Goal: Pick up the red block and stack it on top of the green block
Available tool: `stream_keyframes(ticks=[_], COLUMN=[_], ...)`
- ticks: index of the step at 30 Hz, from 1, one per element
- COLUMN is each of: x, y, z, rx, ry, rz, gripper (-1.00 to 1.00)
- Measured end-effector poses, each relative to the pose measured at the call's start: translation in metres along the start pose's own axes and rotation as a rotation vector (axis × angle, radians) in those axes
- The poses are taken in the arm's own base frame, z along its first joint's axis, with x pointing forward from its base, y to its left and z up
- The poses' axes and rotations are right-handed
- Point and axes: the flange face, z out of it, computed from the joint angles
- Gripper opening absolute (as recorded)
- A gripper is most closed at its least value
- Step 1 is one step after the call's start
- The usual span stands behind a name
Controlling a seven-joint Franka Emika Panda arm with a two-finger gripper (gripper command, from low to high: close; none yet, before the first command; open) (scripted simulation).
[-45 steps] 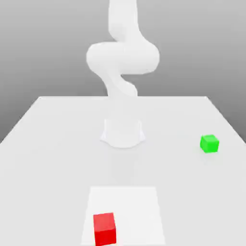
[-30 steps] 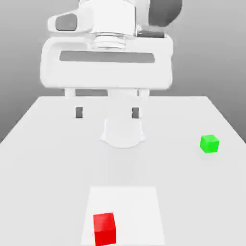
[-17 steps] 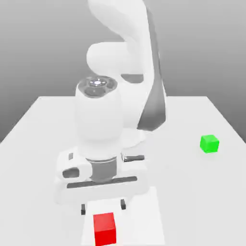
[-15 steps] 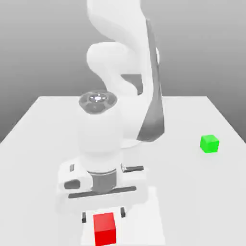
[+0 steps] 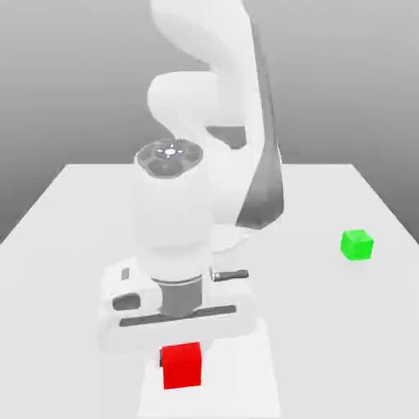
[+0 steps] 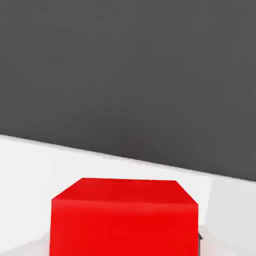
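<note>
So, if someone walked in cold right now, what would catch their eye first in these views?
First the big white Panda arm, bent down over the near edge of the table, its gripper shut on the red block. That bright red block also looms large in the hand view. Next the small green block, alone on the table toward the exterior view's right, apart from the arm.

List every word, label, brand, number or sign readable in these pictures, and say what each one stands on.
None: no readable text anywhere.
Red block: plain faces, no marks.
Green block: plain, no marks.
Arm and table: plain white, no lettering or logo.
</note>
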Motion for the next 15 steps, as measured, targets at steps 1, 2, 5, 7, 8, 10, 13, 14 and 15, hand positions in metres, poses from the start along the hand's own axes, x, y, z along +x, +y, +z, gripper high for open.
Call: stream_keyframes(ticks=[1,2,5,7,8,10,13,14,15], x=[-0.016,-0.033,-0.096,-0.143,-0.165,-0.209,-0.273,-0.293,-0.311], y=[-0.019,-0.036,-0.090,-0.119,-0.130,-0.145,-0.158,-0.159,-0.159], z=[-0.002,-0.005,-0.010,-0.014,-0.015,-0.018,-0.021,-0.022,-0.023], rx=[0.005,0.010,0.020,0.024,0.025,0.026,0.025,0.023,0.021], ry=[-0.004,-0.007,-0.016,-0.023,-0.026,-0.030,-0.034,-0.035,-0.035], rz=[-0.058,-0.117,-0.317,-0.457,-0.520,-0.643,-0.821,-0.876,-0.927], gripper=[-1.00,-1.00,-1.00,-1.00,-1.00,-1.00,-1.00,-1.00,-1.00])
